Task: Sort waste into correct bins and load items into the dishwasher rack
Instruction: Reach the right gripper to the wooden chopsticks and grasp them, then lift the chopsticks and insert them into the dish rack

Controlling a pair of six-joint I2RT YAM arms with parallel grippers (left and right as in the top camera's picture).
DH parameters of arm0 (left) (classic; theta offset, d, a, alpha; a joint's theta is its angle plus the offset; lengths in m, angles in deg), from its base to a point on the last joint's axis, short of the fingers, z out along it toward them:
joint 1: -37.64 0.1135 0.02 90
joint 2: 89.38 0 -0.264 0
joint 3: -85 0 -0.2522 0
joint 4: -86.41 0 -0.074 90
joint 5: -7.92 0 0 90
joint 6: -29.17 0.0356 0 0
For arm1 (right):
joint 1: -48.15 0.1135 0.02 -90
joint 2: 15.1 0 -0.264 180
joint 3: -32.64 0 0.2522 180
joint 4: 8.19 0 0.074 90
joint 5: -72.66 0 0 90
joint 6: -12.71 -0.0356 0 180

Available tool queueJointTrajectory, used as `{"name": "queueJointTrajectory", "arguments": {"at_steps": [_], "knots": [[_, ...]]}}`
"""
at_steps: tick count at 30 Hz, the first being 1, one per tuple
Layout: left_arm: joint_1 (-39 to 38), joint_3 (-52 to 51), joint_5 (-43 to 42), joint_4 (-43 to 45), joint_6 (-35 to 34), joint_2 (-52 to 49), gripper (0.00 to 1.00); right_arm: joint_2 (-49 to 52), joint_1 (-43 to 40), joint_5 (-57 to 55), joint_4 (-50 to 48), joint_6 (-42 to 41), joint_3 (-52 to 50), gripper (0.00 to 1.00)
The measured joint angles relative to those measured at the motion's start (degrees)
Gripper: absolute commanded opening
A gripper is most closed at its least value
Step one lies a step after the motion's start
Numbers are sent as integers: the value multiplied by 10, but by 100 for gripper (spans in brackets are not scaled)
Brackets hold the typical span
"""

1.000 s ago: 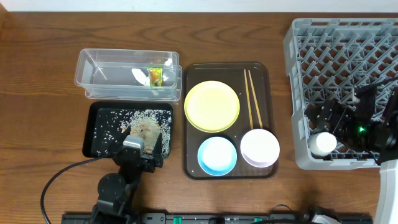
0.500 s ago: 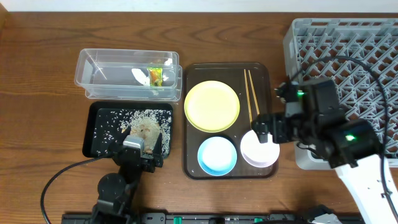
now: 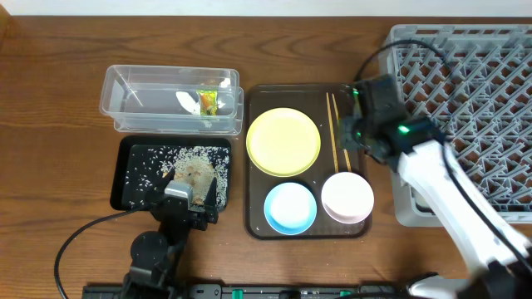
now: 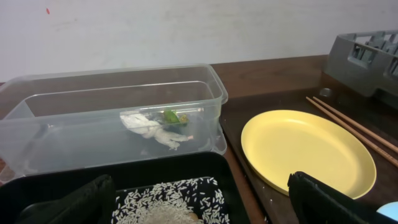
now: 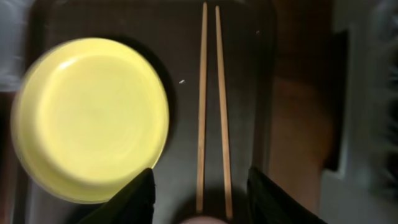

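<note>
Hovering over the chopsticks (image 5: 210, 106), the right hand (image 5: 202, 196) faces down, fingers (image 5: 134, 200) apart.

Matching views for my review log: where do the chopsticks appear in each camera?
Overhead: chopsticks upper centre, just right of the yellow plate.
Left wrist: chopsticks at the right edge, right of the plate.
Right wrist: chopsticks centre, vertical, plate at left.
Shared landmark: the yellow plate.

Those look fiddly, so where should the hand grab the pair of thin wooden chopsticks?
Probably mid-length on the thin wooden chopsticks, from straight above, the right hand closing across both: they lie flat and nearly parallel on the dark brown tray, so one pinch could gather them.
</note>
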Motion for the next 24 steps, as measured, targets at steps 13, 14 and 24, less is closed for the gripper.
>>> {"name": "queueJointTrajectory", "arguments": {"at_steps": [13, 14, 24], "knots": [[0, 0, 0, 0, 0, 0, 91, 189, 0, -7, -109, -2, 0, 35], [0, 0, 0, 0, 0, 0, 90, 197, 0, -7, -110, -2, 0, 33], [0, 0, 0, 0, 0, 0, 91, 235, 0, -10, -113, -13, 2, 1]]}}
